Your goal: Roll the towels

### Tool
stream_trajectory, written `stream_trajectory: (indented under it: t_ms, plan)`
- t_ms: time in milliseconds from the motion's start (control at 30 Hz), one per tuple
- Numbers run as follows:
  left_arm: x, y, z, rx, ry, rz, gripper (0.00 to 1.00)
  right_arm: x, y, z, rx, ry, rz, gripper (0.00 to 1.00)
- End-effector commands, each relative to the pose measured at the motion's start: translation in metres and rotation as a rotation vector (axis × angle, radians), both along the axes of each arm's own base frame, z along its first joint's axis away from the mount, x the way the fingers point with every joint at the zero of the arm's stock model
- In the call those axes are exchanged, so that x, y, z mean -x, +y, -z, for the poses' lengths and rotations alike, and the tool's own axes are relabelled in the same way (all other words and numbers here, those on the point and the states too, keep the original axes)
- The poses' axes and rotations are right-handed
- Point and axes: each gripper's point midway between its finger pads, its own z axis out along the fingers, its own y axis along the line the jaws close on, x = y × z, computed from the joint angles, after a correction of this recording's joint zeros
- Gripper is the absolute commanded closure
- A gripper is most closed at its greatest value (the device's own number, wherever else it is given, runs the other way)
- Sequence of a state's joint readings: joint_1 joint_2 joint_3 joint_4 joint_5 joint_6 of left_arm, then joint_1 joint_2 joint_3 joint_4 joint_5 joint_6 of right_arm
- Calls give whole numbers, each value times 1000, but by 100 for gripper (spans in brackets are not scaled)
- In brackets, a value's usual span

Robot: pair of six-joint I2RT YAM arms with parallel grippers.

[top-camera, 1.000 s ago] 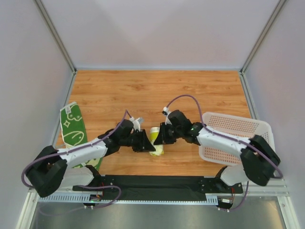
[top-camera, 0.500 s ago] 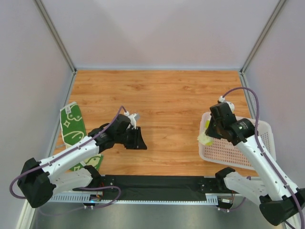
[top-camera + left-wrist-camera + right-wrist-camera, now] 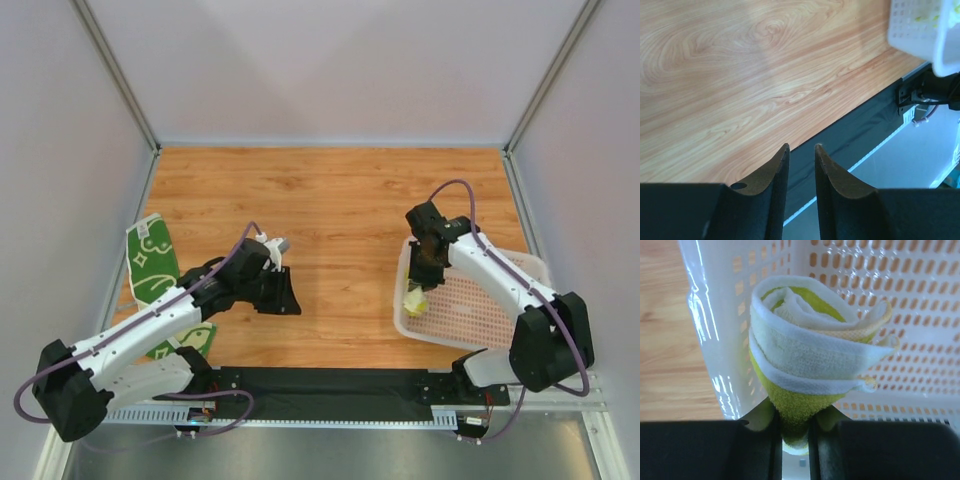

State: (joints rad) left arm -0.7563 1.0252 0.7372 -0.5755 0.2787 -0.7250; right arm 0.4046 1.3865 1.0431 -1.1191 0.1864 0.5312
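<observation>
From above: wood-grain table [image 3: 330, 195], smooth and tan. At its left edge, dark green towel [image 3: 150, 262] with cream swirl prints, lying flat as a long strip, long axis running far to near, near end showing past the left arm, which crosses its middle. Left gripper [image 3: 285, 293] raised over bare wood near the table's middle, well apart from that towel. To the right, white perforated plastic basket [image 3: 490, 305], rectangular with rounded corners. Right gripper [image 3: 418, 283] at the basket's left wall, with the pale yellow towel [image 3: 414, 299] as a small bunched lump under it; long axis not clear from here.

Left wrist: dark curved fingers [image 3: 832, 176] with a narrow gap between them and nothing in it. Beyond, wood grain, a black strip [image 3: 855, 132] at the table's near edge, and a corner of the basket [image 3: 920, 25] top right.

Right wrist: jaws pinched tight on the lower end of the pale yellow towel [image 3: 810, 355]. Soft terry cloth wound into a fat roll, white hemmed edges banding it, yellow-green inside. Spiral end turned up and towards the camera, long axis leading away from the fingers [image 3: 822, 442]. Roll just inside the basket's glossy wall [image 3: 715, 315], over its holed floor.
</observation>
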Motion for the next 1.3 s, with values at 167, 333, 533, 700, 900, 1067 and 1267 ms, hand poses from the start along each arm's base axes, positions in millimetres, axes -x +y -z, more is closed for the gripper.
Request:
stream_trajectory:
  t_ms: [167,333,533,700,900,1067,1267]
  plan:
    - [-5,20,-16,-22,-69,-39,66,-18,155,-88,-931,-237,-363,100]
    - [-12,21,-19,-28,-96,-59,67,-17,156,-59,-925,-184,-377,100]
    - [-20,11,-25,-3,-96,-63,67,-18,168,-24,-1002,-175,-403,100]
    - [-24,5,-23,-7,-86,-54,67,-24,177,4,-1044,-141,-407,100]
    - [-28,1,-23,-1,-84,-56,67,-19,164,61,-900,-6,-350,100]
    - [-32,-7,-19,8,-66,-51,67,-9,148,96,-763,68,-319,81]
    - [-35,-14,-19,27,-57,-49,68,-8,139,97,-649,54,-321,50]
